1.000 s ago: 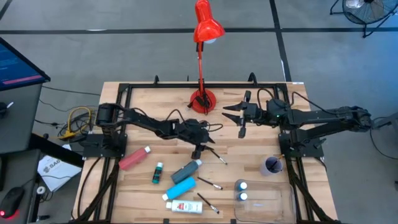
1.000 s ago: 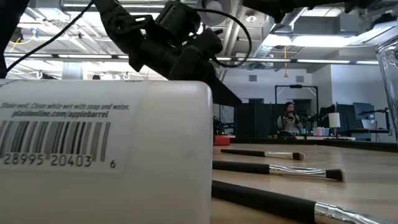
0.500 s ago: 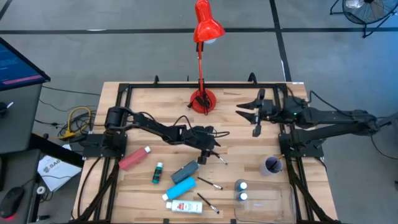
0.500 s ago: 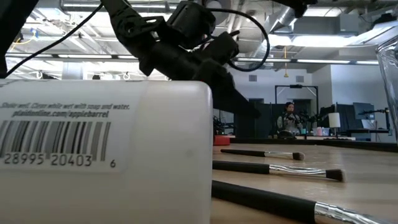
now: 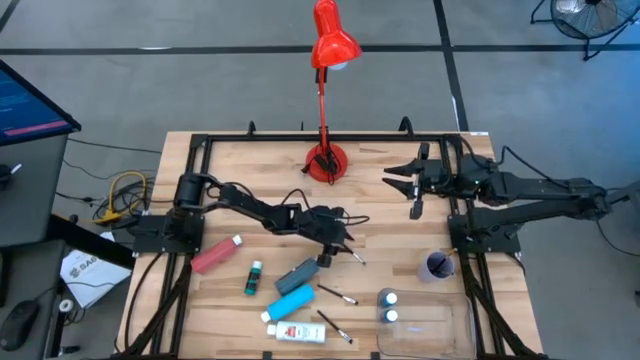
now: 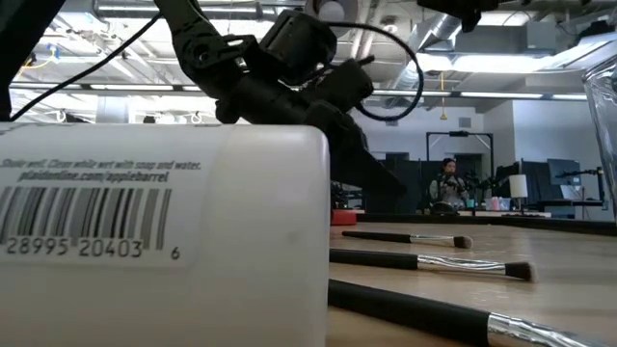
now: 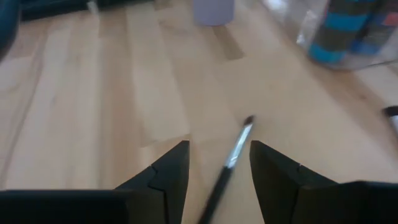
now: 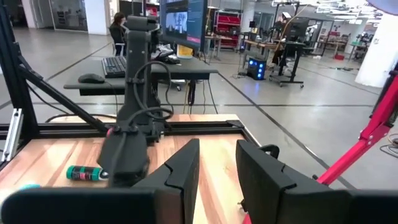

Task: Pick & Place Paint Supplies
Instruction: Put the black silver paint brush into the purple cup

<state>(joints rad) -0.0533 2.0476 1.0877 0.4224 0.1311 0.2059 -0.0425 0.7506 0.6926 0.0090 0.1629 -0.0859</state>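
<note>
Wooden table (image 5: 230, 185) in a workshop; both grippers' fingers parted, left gripper (image 7: 217, 163) straddling a paintbrush (image 7: 233, 154).

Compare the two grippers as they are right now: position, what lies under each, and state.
The left gripper is out over the middle of the table, low above a thin paintbrush that shows between its open fingers. The right gripper sits near the table's far right edge beside the red lamp's base, with only bare wood in front of it and no supply near. Both are open and hold nothing.
</note>
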